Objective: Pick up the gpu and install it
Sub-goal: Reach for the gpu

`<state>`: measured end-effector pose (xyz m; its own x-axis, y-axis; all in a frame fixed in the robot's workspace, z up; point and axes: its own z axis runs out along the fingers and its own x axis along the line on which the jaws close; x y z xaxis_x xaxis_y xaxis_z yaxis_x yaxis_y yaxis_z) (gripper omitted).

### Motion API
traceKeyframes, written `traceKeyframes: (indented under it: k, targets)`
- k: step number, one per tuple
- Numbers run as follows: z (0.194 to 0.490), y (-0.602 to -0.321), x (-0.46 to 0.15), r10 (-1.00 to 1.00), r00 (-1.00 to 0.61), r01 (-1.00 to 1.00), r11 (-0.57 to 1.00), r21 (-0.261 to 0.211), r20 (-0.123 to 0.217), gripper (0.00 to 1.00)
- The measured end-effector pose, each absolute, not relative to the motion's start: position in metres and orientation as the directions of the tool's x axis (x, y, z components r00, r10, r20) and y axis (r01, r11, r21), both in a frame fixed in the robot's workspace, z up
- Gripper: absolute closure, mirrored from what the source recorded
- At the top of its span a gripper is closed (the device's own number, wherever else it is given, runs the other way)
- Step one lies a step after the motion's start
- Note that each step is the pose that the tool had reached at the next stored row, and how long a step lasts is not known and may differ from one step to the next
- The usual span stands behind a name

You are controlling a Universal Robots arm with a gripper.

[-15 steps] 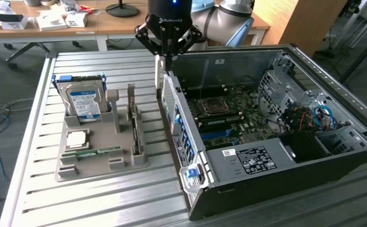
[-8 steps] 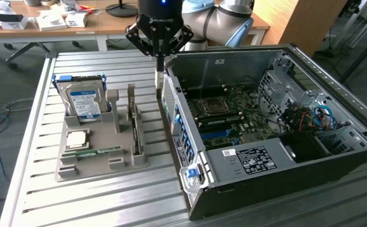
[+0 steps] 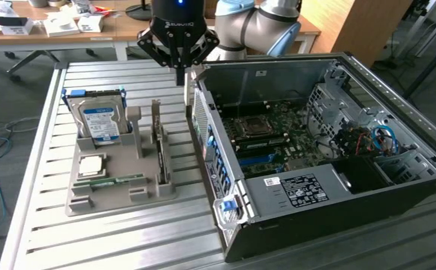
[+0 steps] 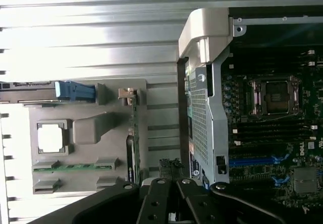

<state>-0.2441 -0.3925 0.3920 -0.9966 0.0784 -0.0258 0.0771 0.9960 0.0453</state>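
- Slatted metal table [image 3: 127, 236] runs across the room, and cluttered desks [image 3: 53, 28] stand behind it.
- On the exterior view's left of the table sits a grey moulded holder [image 3: 98, 205] with parts in its slots.
- A silver, blue-labelled hard drive [image 3: 101, 124] stands upright at the holder's far end. A square processor chip [image 3: 91, 165] lies flat in front of it, and a narrow green memory stick [image 3: 116, 181] lies nearer still.
- The gpu [image 3: 158, 146] stands on edge in a slot along the holder's case-facing side, its silver bracket at the far end. From the wrist view it looks like a thin dark line [image 4: 135, 148] next to the holder's grey block.
- An open computer case [image 3: 293, 194] lies on the exterior view's right, and its motherboard [image 3: 266, 135] is exposed. Blue cables [image 3: 383, 140] loop near the drive bays.
- The robot arm [image 3: 259, 22] reaches in from behind the case.
- The gripper [image 3: 180, 77] hangs above the strip of table between the holder and the case, close to the case's far corner.
- Its fingers are pinched together, and I can see nothing between them.
- The gripper is clear of the gpu, higher up and past the bracket end.
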Motion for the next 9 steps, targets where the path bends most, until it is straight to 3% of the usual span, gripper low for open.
traceKeyframes:
  k: [9]
  targets:
    - [0.391,-0.392,-0.265,0.081,-0.996,0.08,0.996,0.045,-0.026,0.89]
